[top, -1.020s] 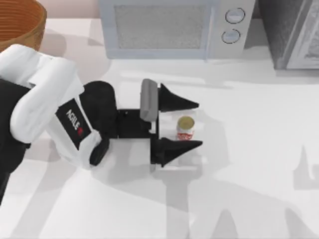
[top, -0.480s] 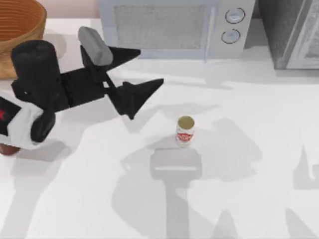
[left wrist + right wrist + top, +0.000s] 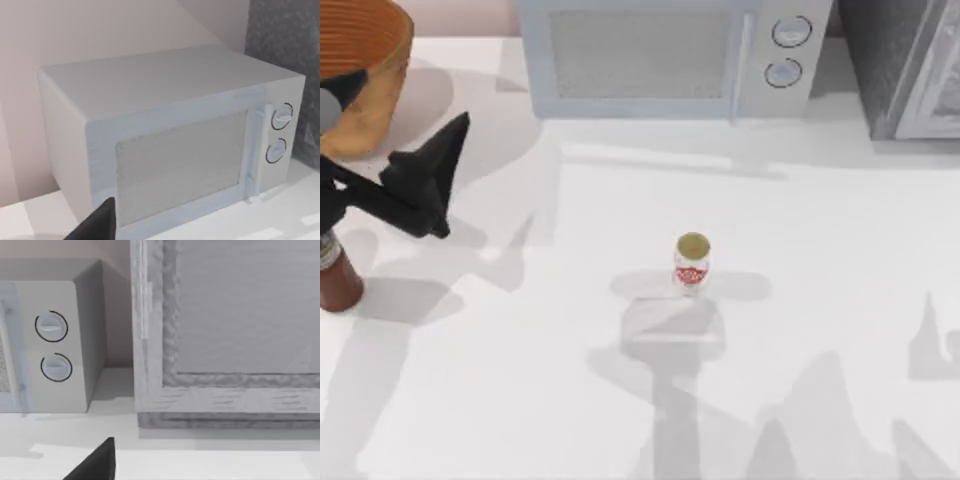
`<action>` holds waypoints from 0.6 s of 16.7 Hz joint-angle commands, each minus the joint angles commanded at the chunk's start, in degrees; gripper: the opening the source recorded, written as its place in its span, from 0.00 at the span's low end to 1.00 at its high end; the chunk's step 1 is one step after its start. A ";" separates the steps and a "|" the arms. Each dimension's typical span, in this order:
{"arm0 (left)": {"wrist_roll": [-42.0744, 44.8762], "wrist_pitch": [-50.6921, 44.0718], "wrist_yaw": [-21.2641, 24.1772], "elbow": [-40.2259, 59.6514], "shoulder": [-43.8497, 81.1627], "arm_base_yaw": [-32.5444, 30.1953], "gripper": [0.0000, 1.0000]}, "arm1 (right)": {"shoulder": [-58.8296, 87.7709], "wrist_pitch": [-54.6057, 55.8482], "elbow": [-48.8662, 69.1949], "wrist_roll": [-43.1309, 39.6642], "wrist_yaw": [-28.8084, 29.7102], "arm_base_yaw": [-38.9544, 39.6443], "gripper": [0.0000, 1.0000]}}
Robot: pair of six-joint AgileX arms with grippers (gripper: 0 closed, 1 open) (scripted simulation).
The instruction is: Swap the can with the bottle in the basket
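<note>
The can [image 3: 691, 262], white with a red label and a gold top, stands upright alone at the middle of the table. At the far left edge, the dark reddish-brown bottle [image 3: 334, 276] with a grey band stands on the table, outside the basket. The wicker basket [image 3: 375, 45] sits in the back left corner. My left gripper [image 3: 415, 100] hovers open and empty at the left, between basket and bottle, one black finger [image 3: 423, 180] over the table and the other over the basket's rim. My right gripper [image 3: 95, 465] is parked facing the back right.
A white microwave [image 3: 660, 60] stands along the back edge, its dials [image 3: 51, 326] in the right wrist view. A grey cabinet [image 3: 910, 70] fills the back right corner. Open tabletop surrounds the can.
My left gripper, which was open around the can, has pulled away to the far left, staying open. The can stays where it was. The bottle has come into sight at the left edge.
</note>
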 joint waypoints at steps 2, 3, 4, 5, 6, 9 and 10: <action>-0.03 -6.81 -5.79 -5.42 -13.68 1.73 1.00 | 0.00 0.00 0.00 0.00 0.00 0.00 1.00; -0.09 -10.00 -8.50 -8.01 -20.12 2.48 1.00 | 0.00 0.00 0.00 0.00 0.00 0.00 1.00; -0.16 -13.02 -11.08 -10.49 -26.20 3.15 1.00 | 0.00 0.00 0.00 0.00 0.00 0.00 1.00; -0.25 -15.84 -13.49 -12.84 -31.84 3.74 1.00 | 0.00 0.00 0.00 0.00 0.00 0.00 1.00; -0.36 -18.44 -15.73 -15.05 -36.98 4.26 1.00 | 0.00 0.00 0.00 0.00 0.00 0.00 1.00; -0.78 -24.75 -21.22 -20.59 -48.94 5.40 1.00 | 0.00 0.00 0.00 0.00 0.00 0.00 1.00; -0.91 -26.26 -22.54 -21.95 -51.65 5.64 1.00 | 0.00 0.00 0.00 0.00 0.00 0.00 1.00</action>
